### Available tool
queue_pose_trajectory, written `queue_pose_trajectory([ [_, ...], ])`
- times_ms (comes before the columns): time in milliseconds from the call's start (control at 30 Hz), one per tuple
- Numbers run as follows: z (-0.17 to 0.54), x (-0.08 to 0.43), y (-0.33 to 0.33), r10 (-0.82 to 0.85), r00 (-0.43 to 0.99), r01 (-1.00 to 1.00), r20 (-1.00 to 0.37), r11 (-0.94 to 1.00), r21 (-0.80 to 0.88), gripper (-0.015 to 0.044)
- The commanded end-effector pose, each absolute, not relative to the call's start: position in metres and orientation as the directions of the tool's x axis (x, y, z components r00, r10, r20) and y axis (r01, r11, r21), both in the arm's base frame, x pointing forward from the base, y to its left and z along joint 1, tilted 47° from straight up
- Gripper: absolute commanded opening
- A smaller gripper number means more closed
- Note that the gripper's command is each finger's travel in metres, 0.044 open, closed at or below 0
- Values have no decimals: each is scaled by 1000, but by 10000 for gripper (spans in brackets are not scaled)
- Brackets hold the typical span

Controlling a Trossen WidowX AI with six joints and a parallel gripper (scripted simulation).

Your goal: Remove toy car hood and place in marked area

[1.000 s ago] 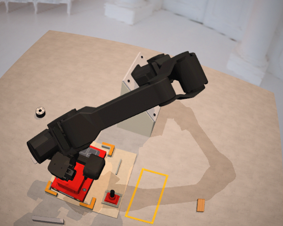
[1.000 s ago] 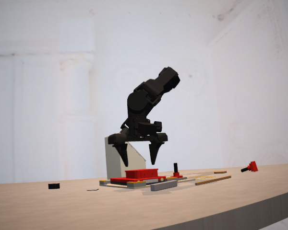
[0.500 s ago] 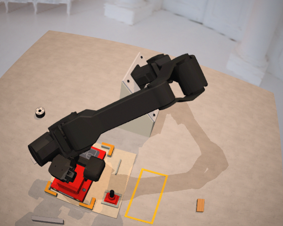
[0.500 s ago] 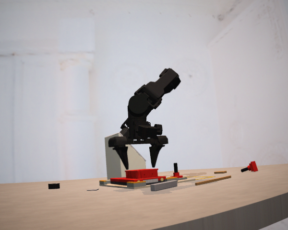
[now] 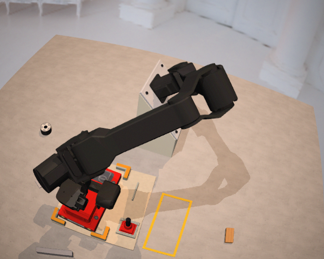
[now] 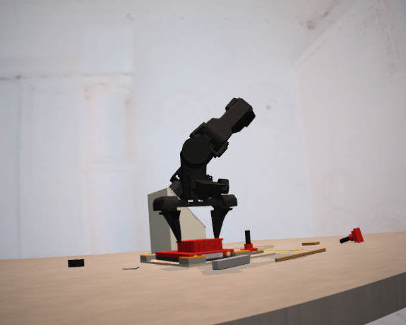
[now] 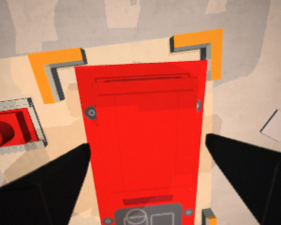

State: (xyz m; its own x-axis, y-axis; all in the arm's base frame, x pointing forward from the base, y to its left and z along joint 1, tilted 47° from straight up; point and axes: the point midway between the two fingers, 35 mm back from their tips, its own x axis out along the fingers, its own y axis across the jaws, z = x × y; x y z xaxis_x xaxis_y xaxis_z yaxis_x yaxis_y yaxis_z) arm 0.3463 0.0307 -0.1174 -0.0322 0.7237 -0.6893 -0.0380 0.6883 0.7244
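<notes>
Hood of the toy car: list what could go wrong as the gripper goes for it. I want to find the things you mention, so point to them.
The open gripper (image 5: 90, 199) (image 6: 197, 240) (image 7: 149, 143) has its fingertips at about the level of the raised red hood (image 5: 82, 211) (image 6: 200, 245) (image 7: 145, 141), so going lower might press a tip on the car body (image 5: 96, 216) (image 6: 168, 253) (image 7: 89, 94) beside it.

The hood looks smooth-sided; a shallow grip could slip.

On the way to the yellow outline (image 5: 183, 228), a low carry might clip the upright black peg (image 5: 127, 222) (image 6: 247, 237).

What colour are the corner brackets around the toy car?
Orange on top with grey sides; the top view shows the corner brackets best.
</notes>
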Motion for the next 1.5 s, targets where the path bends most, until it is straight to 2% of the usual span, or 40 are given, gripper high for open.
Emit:
queue_pose_trajectory([
  [0,-119,346,33,726,-32,-35,-687,686,727,440],
  [767,-127,345,42,727,-32,-35,-686,685,727,440],
  [900,-126,346,40,724,-32,-38,-689,688,725,335],
  [1200,-126,346,40,724,-32,-38,-689,688,725,275],
  [1467,-123,346,37,724,-32,-38,-689,688,725,65],
])
